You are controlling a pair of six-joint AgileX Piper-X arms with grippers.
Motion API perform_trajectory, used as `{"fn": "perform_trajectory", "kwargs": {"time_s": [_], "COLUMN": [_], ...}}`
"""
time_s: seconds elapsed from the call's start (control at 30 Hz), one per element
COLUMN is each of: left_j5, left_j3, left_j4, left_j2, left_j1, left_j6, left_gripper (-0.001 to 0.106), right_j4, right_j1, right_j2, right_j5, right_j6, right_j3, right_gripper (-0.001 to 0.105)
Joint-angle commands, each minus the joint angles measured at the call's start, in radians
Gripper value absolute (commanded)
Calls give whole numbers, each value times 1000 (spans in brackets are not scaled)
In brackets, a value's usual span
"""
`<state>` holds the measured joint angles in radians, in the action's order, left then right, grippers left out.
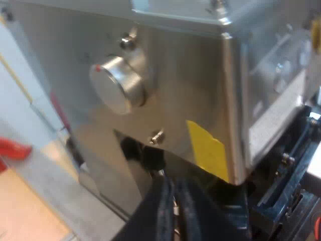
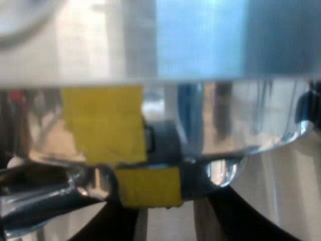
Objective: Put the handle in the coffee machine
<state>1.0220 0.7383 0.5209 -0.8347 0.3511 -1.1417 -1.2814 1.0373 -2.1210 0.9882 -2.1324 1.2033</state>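
nearby, pale table (image 1: 30, 216) below steel espresso machine (image 1: 175, 85).

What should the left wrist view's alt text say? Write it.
Steel side of the espresso machine, with a knurled knob and a yellow tape patch near its corner; the left gripper, jaws shut, at its lower edge.
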Motion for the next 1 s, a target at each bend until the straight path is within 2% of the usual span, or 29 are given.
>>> {"fn": "perform_trajectory", "kwargs": {"time_s": [0.03,0.07,0.17,0.2,0.23,0.27,0.3,0.37,0.43,0.7,1.0], "left_j5": [-96,-133,-167,-178,-224,-300,-323,-434,-468,-471,-454], "left_j3": [108,158,268,281,316,343,354,377,378,378,371], "left_j4": [151,203,327,354,394,421,427,452,456,505,637], "left_j2": [-50,-93,-189,-211,-245,-285,-304,-370,-406,-481,-502], "left_j1": [-35,-52,-87,-95,-111,-125,-130,-153,-159,-162,-175], "left_j6": [-4,-2,13,22,38,67,79,149,183,206,324], "left_gripper": [1,1,1,1,1,1,1,1,1,1,1], "right_j4": [-105,-105,-105,-105,-105,-105,-105,-105,-105,-105,-105], "right_j1": [-2,-2,-2,-2,-2,-2,-2,-2,-2,-2,-2], "right_j2": [53,53,53,53,53,53,53,53,53,53,53], "right_j5": [-24,-24,-24,-24,-24,-24,-24,-24,-24,-24,-24], "right_j6": [-2,-2,-2,-2,-2,-2,-2,0,0,0,4], "right_j3": [19,19,19,19,19,19,19,19,19,19,19], "right_gripper": [26,26,26,26,26,26,26,26,26,26,26]}}
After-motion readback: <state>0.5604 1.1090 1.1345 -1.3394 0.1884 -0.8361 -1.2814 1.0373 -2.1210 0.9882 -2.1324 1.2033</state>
